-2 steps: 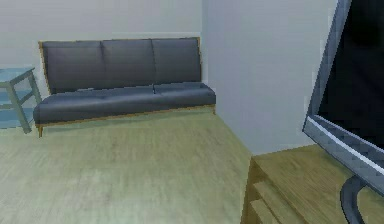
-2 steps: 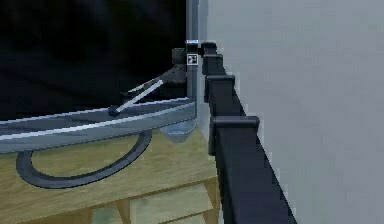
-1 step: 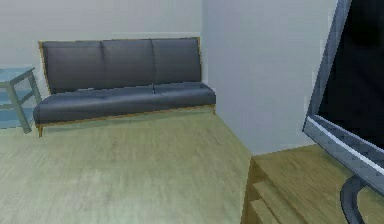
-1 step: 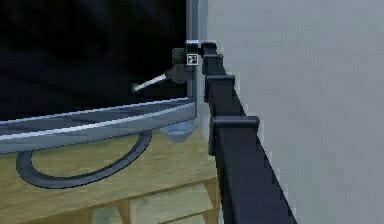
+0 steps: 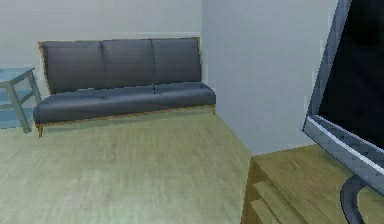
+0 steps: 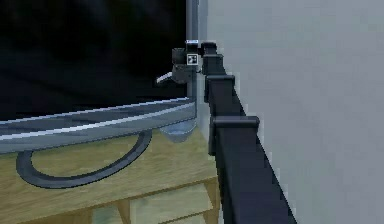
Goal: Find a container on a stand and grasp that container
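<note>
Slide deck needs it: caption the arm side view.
Arm extended beside a television on a wooden stand, gripper by the screen.

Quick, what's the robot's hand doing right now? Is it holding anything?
The gripper: cannot tell whether it holds anything, because its far end sits in front of the dark TV.

Arm [image 6: 236, 140] out toward eleven o'clock — tool [image 6: 164, 75] at its tip points nine o'clock — holding anything? Can't tell.

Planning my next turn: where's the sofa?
Forward view's upper left: the sofa against the back wall, a blue side table just left of it.
</note>
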